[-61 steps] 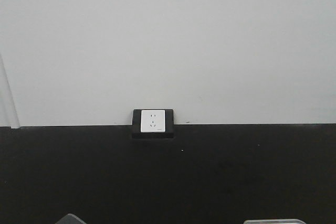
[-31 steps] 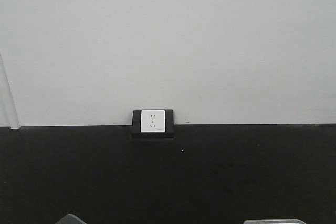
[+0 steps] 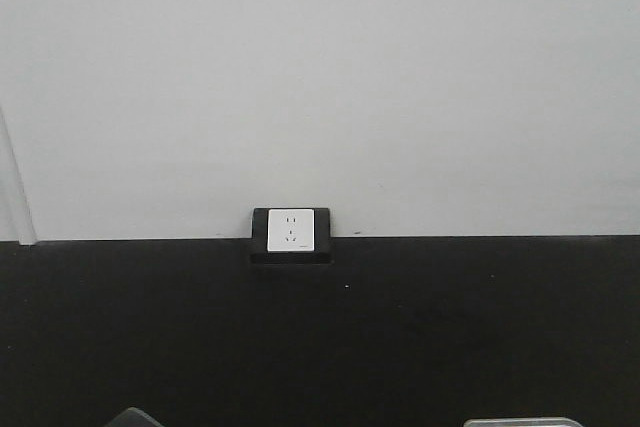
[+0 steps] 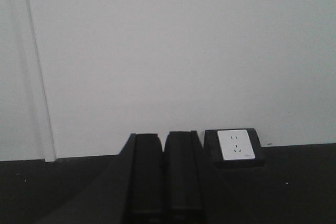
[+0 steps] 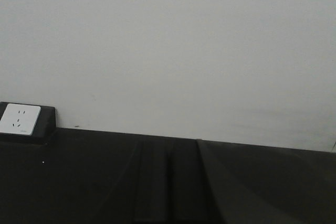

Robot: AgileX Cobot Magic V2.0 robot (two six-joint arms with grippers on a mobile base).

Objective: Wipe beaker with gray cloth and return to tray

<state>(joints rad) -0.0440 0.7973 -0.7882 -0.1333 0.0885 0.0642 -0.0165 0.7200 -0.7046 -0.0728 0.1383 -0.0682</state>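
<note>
The beaker is out of view. Only a thin silver strip of the tray [image 3: 522,422] shows, at the bottom edge of the front view on the right. A small gray tip at the bottom left looks like the gray cloth [image 3: 133,418]. In the left wrist view my left gripper [image 4: 164,139] points at the wall, its two dark fingers pressed together with nothing between them. My right gripper [image 5: 168,142] also faces the wall, fingers together and empty, dark against the black tabletop.
A white wall rises behind the black tabletop [image 3: 450,337]. A white power socket [image 3: 290,230] in a black housing sits at the table's back edge. A pale vertical strip [image 4: 39,77] runs down the wall on the left.
</note>
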